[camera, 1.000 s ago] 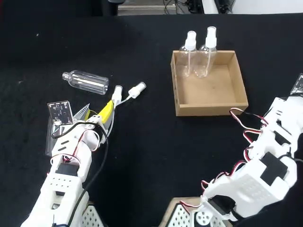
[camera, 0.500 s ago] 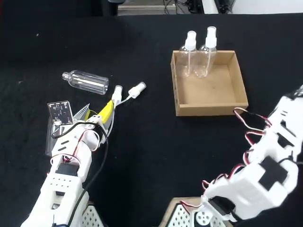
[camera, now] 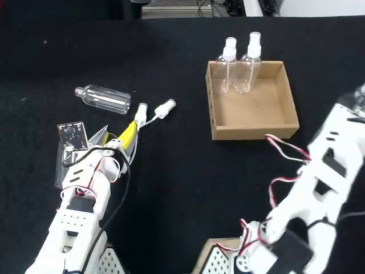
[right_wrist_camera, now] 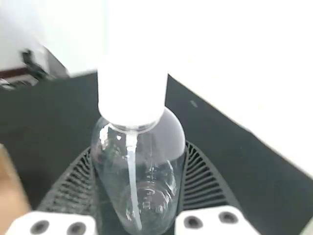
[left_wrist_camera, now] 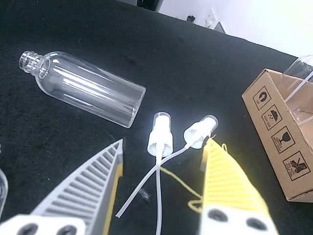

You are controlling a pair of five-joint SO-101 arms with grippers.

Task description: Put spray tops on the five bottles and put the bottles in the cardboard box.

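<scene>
An uncapped clear bottle (camera: pixel 103 98) (left_wrist_camera: pixel 85 88) lies on the black table. Two loose spray tops (camera: pixel 141 109) (camera: pixel 165 108) lie beside it, their tubes crossing (left_wrist_camera: pixel 160 133) (left_wrist_camera: pixel 201 130). My left gripper (camera: pixel 118 130) (left_wrist_camera: pixel 165 143) rests open just short of these tops, one finger on each side. The cardboard box (camera: pixel 254 132) (left_wrist_camera: pixel 286 132) holds two capped bottles (camera: pixel 228 68) (camera: pixel 249 65) against its far wall. My right gripper (right_wrist_camera: pixel 139 191) is shut on a capped bottle (right_wrist_camera: pixel 139 147), raised at the table's right edge (camera: pixel 358 98).
A small circuit board (camera: pixel 74 135) sits on the left arm's wrist, and another clear bottle lies beside the arm. The right arm's white body (camera: pixel 319 182) stretches from the front edge up past the box's right front corner.
The right arm has swung up and lifted at the right edge, carrying its bottle. The left arm, the loose bottle and the spray tops have stayed put.
</scene>
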